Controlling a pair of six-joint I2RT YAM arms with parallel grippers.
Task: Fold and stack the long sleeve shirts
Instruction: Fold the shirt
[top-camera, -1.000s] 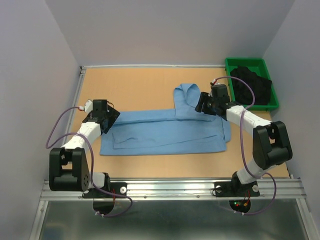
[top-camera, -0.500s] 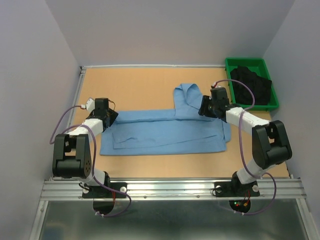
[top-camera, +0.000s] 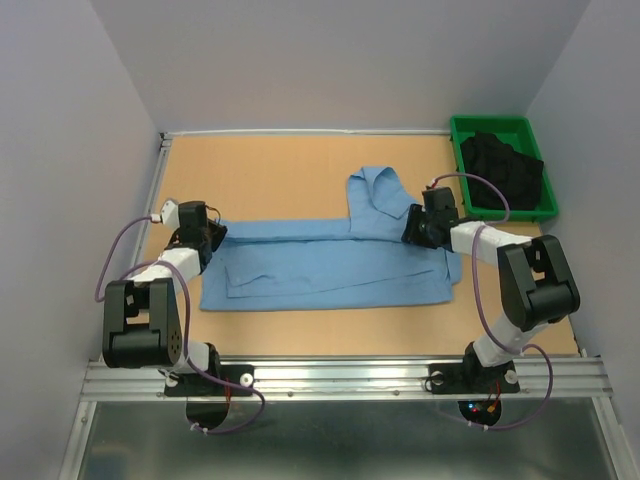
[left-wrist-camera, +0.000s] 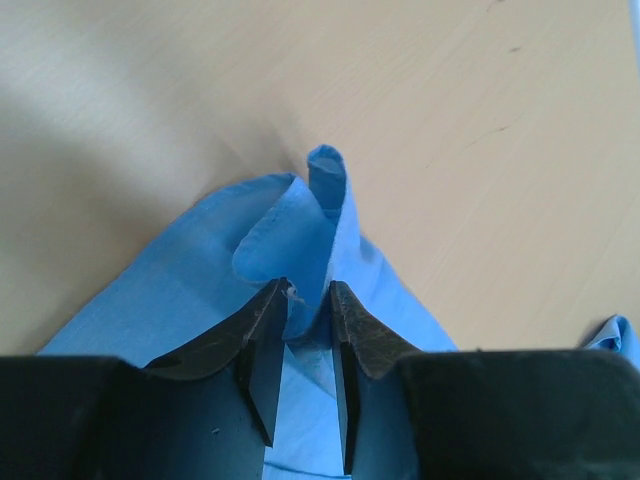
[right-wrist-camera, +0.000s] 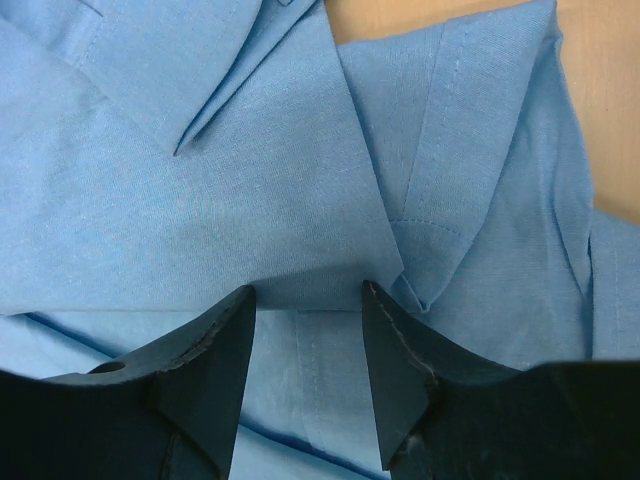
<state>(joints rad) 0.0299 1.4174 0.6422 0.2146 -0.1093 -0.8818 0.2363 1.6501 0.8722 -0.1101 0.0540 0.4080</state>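
Top external view is showing the light blue shirt (top-camera: 330, 262) lying across the middle of the table (top-camera: 280, 170) as a long left-to-right band, with its collar end (top-camera: 372, 192) projecting toward the far side at right of centre. The left gripper (top-camera: 207, 233) is sitting low at the far-left corner of the band, touching the cloth. The right gripper (top-camera: 417, 231) is bearing down on the right part of the shirt, just to the right of the collar end. From the left wrist, the two dark fingers are standing with only a narrow gap, and a small pucker of cloth is rising between and just beyond the tips; whether the cloth is being clamped cannot be told. From the right wrist, the fingers are standing clearly apart, tips resting on flat cloth at the edge of a folded panel, gripping nothing. The fabric is appearing thin and finely woven, with stitched seams, a pointed flap and soft creases. The table surface is showing as smooth, light wood-coloured board. At the far-right corner, a green plastic bin (top-camera: 455, 135) is holding a dark crumpled garment (top-camera: 500, 170), well apart from the shirt.
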